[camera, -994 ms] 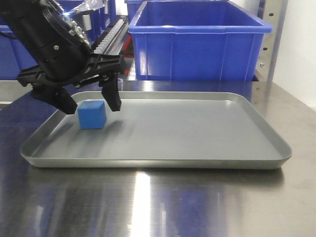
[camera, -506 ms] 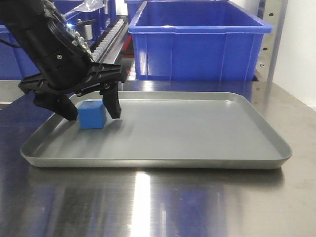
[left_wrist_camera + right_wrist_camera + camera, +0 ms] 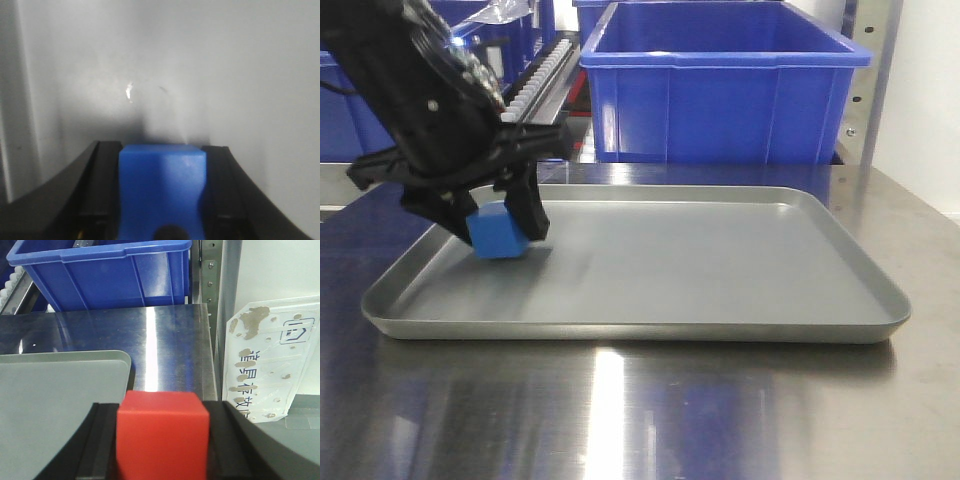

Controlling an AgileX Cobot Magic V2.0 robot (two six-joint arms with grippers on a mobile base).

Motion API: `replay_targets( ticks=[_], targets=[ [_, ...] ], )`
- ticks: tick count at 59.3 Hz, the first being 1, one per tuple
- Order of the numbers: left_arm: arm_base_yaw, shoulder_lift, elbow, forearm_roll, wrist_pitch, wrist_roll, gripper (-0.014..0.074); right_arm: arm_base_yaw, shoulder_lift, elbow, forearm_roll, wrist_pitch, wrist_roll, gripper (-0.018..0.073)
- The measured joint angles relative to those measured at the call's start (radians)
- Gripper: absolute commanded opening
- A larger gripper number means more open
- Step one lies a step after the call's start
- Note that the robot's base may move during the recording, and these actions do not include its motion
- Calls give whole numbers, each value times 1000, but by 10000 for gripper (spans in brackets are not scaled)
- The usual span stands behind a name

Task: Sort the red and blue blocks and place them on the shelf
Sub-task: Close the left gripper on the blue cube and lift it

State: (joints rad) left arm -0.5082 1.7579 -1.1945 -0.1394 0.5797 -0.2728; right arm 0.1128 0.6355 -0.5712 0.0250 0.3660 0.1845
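Note:
The blue block (image 3: 498,233) sits tilted at the left end of the grey tray (image 3: 620,330), and my left gripper (image 3: 500,226) is shut on it. In the left wrist view the blue block (image 3: 162,190) fills the gap between both black fingers (image 3: 100,185), with the tray floor (image 3: 200,75) behind. The right wrist view has my right gripper (image 3: 161,407) shut on the red block (image 3: 161,437), held over the tray's corner (image 3: 60,390) and the steel table (image 3: 150,330). The shelf's roller tracks (image 3: 545,70) and a steel upright (image 3: 210,270) stand behind.
A large blue bin (image 3: 720,90) stands just behind the tray, and it also shows in the right wrist view as the blue bin (image 3: 110,270). A white plastic sign (image 3: 270,360) leans past the table's right edge. My right arm does not show in the front view.
My left gripper has come down around the blue block and shut on it. The block now sits tilted and slightly further left than before.

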Motion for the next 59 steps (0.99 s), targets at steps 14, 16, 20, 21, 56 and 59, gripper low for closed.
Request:
replay_targets(
  ticks=[14,16,20,21,56,59],
  targets=[
    [66,-155,2,-2,24,0,123,0,0,0,0,0,0,58],
    [84,-180,2,2,28,0,123,0,0,0,0,0,0,58],
    [117,-246,4,17,31,0,123,0,0,0,0,0,0,58],
    [124,-260,4,20,31,0,123,0,0,0,0,0,0,58],
    [285,-870,392,110,-63,0,122,0,0,0,0,0,0,58],
    [285,-901,427,110,-66,0,122,0,0,0,0,0,0,58]
  ],
)
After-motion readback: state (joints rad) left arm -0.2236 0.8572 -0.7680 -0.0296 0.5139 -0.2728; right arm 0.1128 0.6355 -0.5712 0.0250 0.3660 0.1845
